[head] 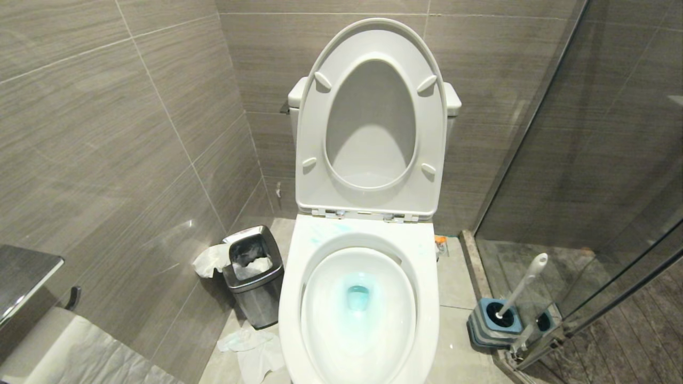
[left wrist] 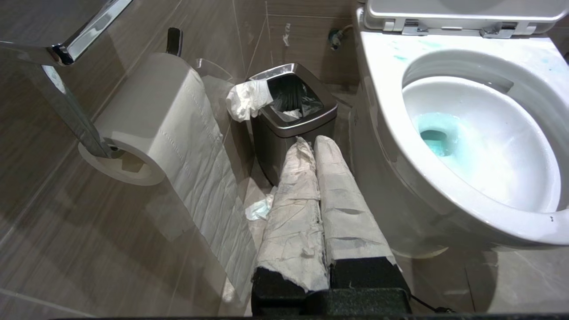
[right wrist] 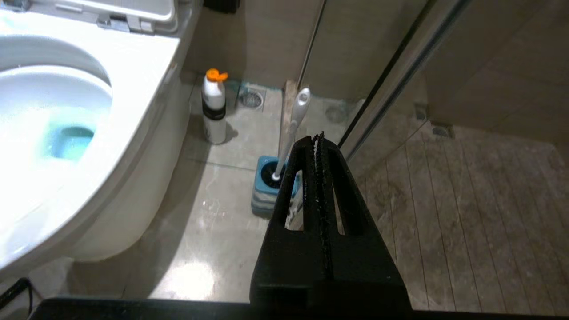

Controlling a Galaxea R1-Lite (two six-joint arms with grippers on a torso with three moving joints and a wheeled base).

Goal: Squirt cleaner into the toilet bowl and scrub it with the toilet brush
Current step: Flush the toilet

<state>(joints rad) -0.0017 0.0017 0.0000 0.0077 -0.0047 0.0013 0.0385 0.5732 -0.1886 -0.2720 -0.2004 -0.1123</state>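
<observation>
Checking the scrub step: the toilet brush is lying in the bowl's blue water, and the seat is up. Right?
Not quite. The toilet brush stands in its blue-grey holder on the floor beside the toilet, as the head view shows. The toilet bowl holds only blue-tinted water, and the seat is up.

bin (head: 255, 282): small square steel one on the floor, left of the toilet, against the tiled wall; black liner inside, white paper in it.
tissue (head: 211, 260): crumpled white wad hanging over the bin's left rim.
paper (head: 255, 349): crumpled white sheet lying on the floor in front of the bin.
roll (left wrist: 146, 120): toilet paper on a chrome wall holder, a long strip hanging down.
seat (head: 372, 120): white, raised with the lid, upright against the tank.
bottle (right wrist: 214, 106): white with orange cap and dark band, upright on the floor right of the toilet, near the back wall.
holder (head: 493, 322): square, blue-grey, on the floor by the glass.
glass (head: 597, 133): shower partition at right.
drain (right wrist: 251, 98): round floor grate beside the bottle.
</observation>
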